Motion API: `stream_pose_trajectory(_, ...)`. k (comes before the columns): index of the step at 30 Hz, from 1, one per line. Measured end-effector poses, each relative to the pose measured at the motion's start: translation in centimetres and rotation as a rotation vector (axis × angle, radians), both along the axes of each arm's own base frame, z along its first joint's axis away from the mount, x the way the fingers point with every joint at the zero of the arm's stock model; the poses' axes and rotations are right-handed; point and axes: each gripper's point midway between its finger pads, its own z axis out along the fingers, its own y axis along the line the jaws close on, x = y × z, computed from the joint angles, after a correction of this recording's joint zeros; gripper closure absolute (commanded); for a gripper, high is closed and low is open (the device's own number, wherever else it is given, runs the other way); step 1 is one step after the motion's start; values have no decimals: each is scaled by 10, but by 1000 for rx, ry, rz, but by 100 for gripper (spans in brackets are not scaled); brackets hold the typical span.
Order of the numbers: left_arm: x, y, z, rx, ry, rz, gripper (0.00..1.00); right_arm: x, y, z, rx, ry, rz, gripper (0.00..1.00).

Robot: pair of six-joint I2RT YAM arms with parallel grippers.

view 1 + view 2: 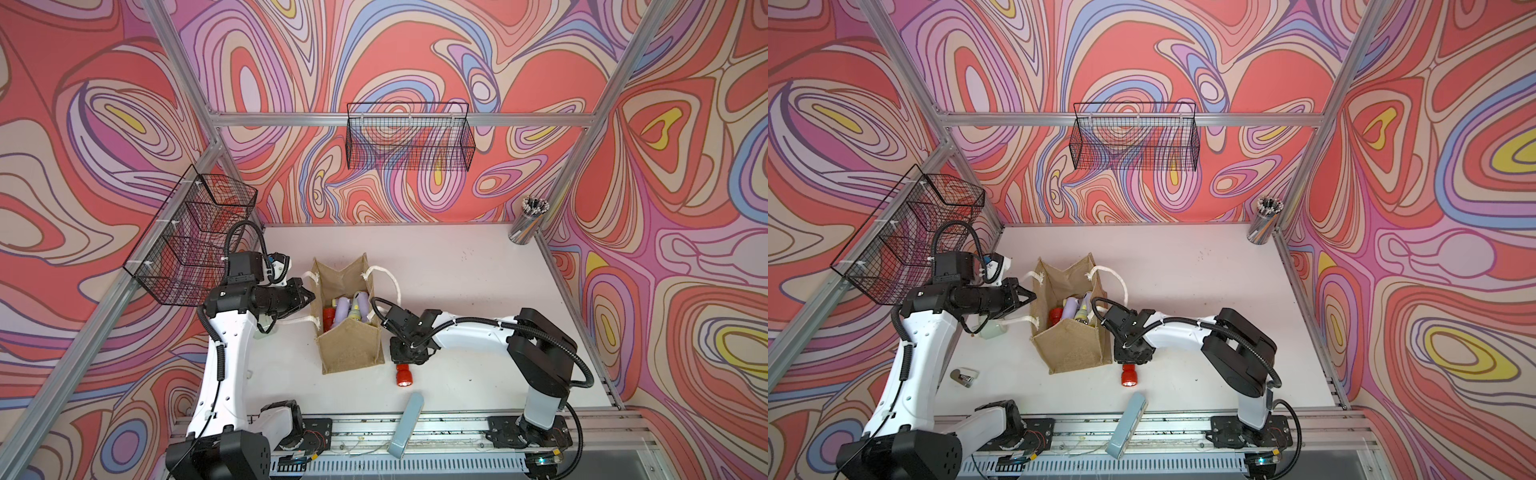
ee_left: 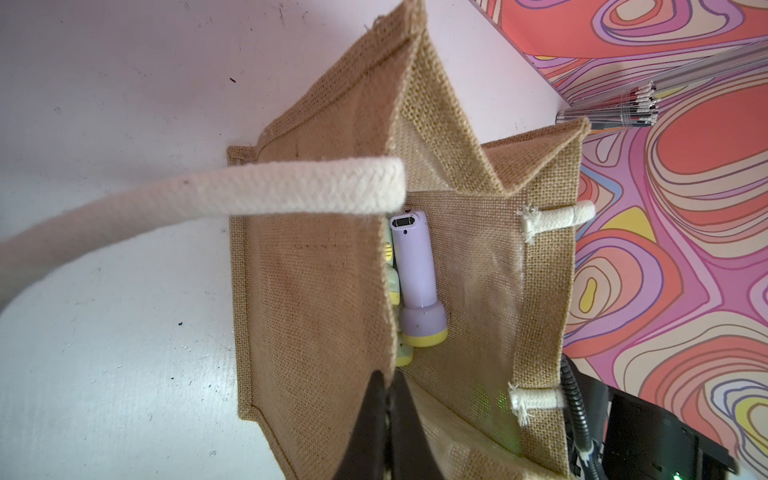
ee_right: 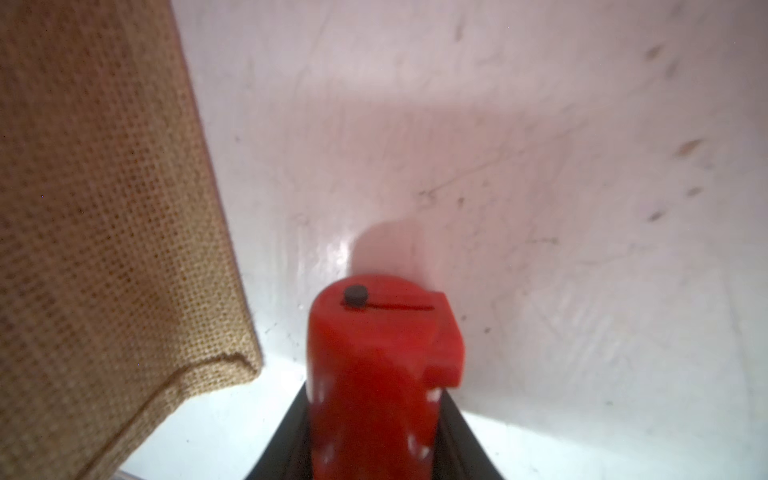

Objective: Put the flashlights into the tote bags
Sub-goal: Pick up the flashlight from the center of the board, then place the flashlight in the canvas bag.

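Note:
The tan burlap tote bag point(image 1: 351, 347) point(image 1: 1075, 351) stands open mid-table with white rope handles point(image 2: 291, 189). Inside it lie several flashlights, among them a lilac one point(image 1: 343, 311) point(image 2: 415, 270) and a red one point(image 1: 329, 318). My left gripper point(image 1: 306, 297) point(image 1: 1029, 296) point(image 2: 388, 376) is shut on the bag's left wall at the rim. Just right of the bag's front corner, a red flashlight point(image 1: 404, 375) point(image 1: 1128, 376) point(image 3: 374, 345) lies on the table. My right gripper point(image 1: 406, 360) point(image 3: 375, 388) points down over it, its jaws closed against both sides of the body.
A flat grey-blue bar point(image 1: 405, 424) lies by the front rail. Black wire baskets hang on the back wall point(image 1: 409, 137) and left frame point(image 1: 195, 241). A cup of pens point(image 1: 528, 220) stands in the back right corner. A small metal piece point(image 1: 965, 377) lies front left.

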Motion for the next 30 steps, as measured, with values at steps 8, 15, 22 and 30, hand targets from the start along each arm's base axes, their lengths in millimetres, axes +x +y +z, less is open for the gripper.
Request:
stream_pose_trajectory(8, 0, 0, 0, 0, 1, 1, 93, 45, -99, 34, -141, -122, -217, 80)
stream_pose_trajectory(15, 1, -3, 1, -23, 5, 4, 93, 92, -112, 175, -77, -450, -286, 85)
stream_pose_trajectory(22, 0, -7, 2, -28, 8, -5, 93, 117, -85, 281, 123, -670, -272, 87)
stream_pose_trajectory(30, 0, -9, 2, -29, 10, -10, 93, 106, 57, 351, 419, -796, 50, 87)
